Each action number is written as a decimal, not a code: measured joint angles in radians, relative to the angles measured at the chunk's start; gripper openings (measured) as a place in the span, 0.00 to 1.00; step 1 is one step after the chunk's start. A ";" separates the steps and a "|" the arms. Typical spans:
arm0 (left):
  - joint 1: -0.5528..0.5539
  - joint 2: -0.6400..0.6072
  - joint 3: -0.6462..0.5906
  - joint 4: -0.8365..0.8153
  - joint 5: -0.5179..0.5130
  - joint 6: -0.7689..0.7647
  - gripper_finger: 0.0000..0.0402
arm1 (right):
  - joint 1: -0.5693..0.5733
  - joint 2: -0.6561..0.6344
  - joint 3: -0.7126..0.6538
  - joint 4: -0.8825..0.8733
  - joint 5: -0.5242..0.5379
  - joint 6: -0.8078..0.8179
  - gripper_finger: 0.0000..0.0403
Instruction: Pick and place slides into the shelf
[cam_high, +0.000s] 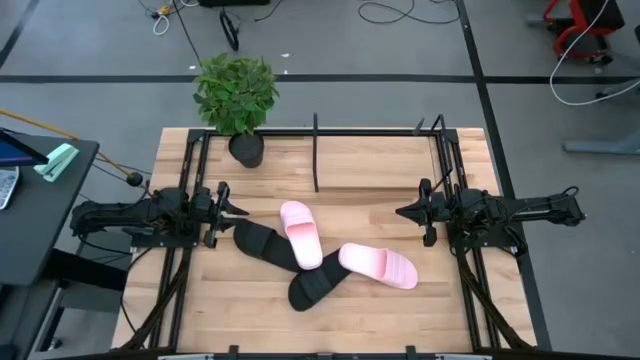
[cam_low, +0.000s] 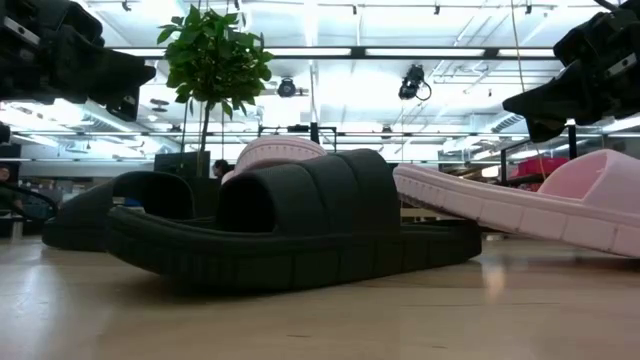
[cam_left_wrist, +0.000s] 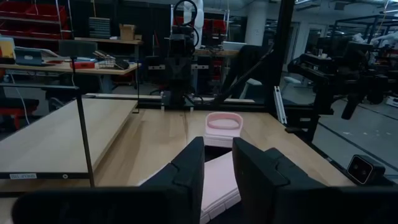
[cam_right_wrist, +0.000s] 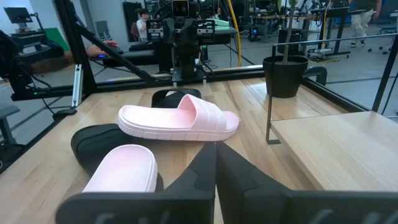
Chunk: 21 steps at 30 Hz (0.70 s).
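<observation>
At the back of the wooden table, the shelf stood as a thin black rod frame and held no slides. Only other container was a black pot at the back-left corner, holding a green leafy plant.

All four slides sat mid-table in a loose cluster:
- black slide on the left, nearest the left gripper
- pink slide lying across that black slide's far end, touching it
- second black slide toward the front edge
- second pink slide to the right, its end resting over the second black slide

Left gripper hovered at the left side of the table, just beside the first black slide, fingers parted with a clear gap, nothing between them. Right gripper hovered over the right side, well apart from the slides, fingers pressed together, nothing held.

Small white label on the shelf board edge in the left wrist view was too small to read. No brand marks readable on the slides.
</observation>
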 joint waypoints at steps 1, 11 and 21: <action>0.000 0.000 0.000 0.000 0.000 0.000 0.22 | 0.000 0.000 0.000 0.000 0.000 0.000 0.02; 0.000 0.000 0.000 0.000 0.000 0.000 0.20 | 0.000 0.000 0.000 0.000 0.000 0.000 0.02; 0.000 0.000 0.000 0.000 0.000 0.000 0.23 | 0.000 0.000 0.000 0.000 0.000 0.000 0.02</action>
